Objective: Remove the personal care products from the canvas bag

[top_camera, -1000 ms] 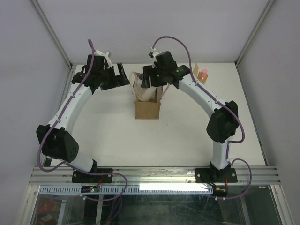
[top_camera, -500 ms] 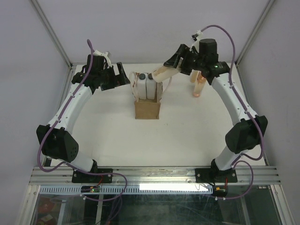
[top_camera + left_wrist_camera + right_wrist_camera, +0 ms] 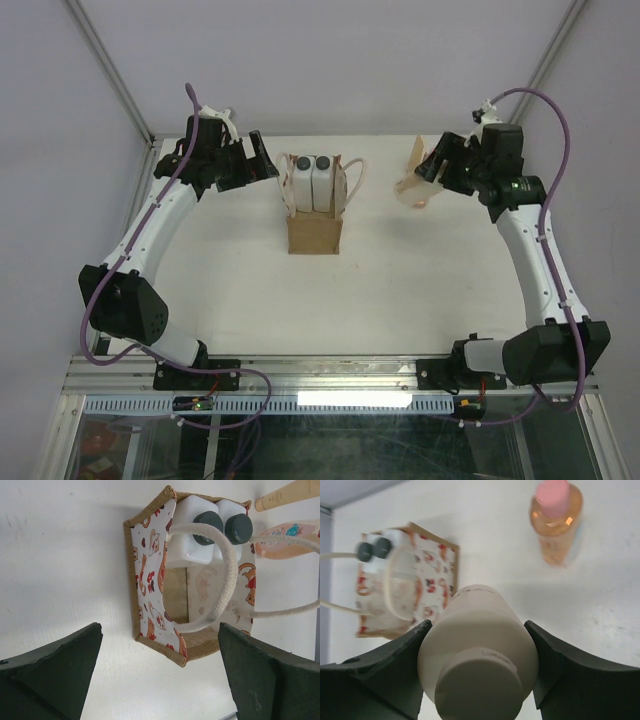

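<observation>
**Item:** cream plastic bottle (image 3: 477, 650), round-shouldered.
**Change:** a second ago it was inside the small brown canvas bag (image 3: 314, 235). It is now lifted clear and carried far right, pinched between the jaws of the right gripper (image 3: 440, 172).
**Meaning:** apparently the third product out, with set-down still to come.
**Neighbours:** orange-pink bottle with pink cap (image 3: 555, 522) on the white table (image 3: 380, 280), ahead of the fingertips. Tan flat tube (image 3: 417, 152) just beside the gripper.
**Remaining:** two white bottles with dark round caps (image 3: 312, 172), upright in the bag, well left of the right gripper.
**Right arm:** stretched out, wrist pitched downward.
**Left gripper** (image 3: 250, 165)**:** spread wide, empty, unmoved. The bag lies directly ahead of it.
</observation>
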You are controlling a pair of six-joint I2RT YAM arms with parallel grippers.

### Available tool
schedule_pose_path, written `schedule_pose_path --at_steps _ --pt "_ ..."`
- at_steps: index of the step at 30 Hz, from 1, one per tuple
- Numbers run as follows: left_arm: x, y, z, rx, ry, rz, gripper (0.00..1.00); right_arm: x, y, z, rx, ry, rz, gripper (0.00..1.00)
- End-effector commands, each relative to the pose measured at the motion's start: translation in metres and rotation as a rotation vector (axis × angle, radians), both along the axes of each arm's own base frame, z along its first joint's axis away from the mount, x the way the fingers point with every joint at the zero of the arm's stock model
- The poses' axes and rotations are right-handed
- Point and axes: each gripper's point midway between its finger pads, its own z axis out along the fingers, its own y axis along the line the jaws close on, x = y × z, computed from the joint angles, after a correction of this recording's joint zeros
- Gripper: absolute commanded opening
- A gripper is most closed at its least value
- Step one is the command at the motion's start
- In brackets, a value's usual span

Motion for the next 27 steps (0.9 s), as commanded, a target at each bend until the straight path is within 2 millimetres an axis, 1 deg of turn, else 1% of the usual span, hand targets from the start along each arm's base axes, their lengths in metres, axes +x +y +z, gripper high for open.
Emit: schedule_pose_path --at_steps 1,3,6,9,11,13,16,20,24,27 --pt "0.007 -0.006 0.021 -0.030 -0.070 -0.020 0.99 0.011 -0.034 0.000 -0.219 -0.118 -0.078 0.00" --pt "0.006 -0.006 0.022 -0.030 -0.073 -0.029 0.99 0.017 -0.044 -0.019 -0.271 -0.097 -0.111 0.00" --pt "0.006 -0.007 0.025 -0.027 -0.079 -0.036 0.99 0.028 -0.051 -0.049 -0.300 -0.050 -0.145 0.00" --pt "0.003 -0.005 0.027 -0.021 -0.083 -0.036 0.99 0.040 -0.060 -0.072 -0.350 -0.039 -0.169 0.00" --pt "0.000 -0.004 0.028 -0.017 -0.087 -0.036 0.99 0.048 -0.070 -0.080 -0.408 -0.063 -0.192 0.00" --pt "-0.003 -0.002 0.028 -0.014 -0.086 -0.035 0.99 0.056 -0.074 -0.087 -0.451 -0.084 -0.188 0.00" --pt "-0.008 0.000 0.029 -0.012 -0.086 -0.031 0.99 0.066 -0.072 -0.098 -0.479 -0.093 -0.157 0.00" --pt "-0.010 0.001 0.030 -0.008 -0.088 -0.025 0.99 0.076 -0.071 -0.112 -0.492 -0.075 -0.144 0.00" --pt "-0.010 0.003 0.032 -0.001 -0.089 -0.022 0.99 0.082 -0.070 -0.118 -0.489 -0.083 -0.144 0.00" --pt "-0.010 0.003 0.031 0.000 -0.084 -0.023 0.99 0.082 -0.066 -0.125 -0.496 -0.078 -0.119 0.00"
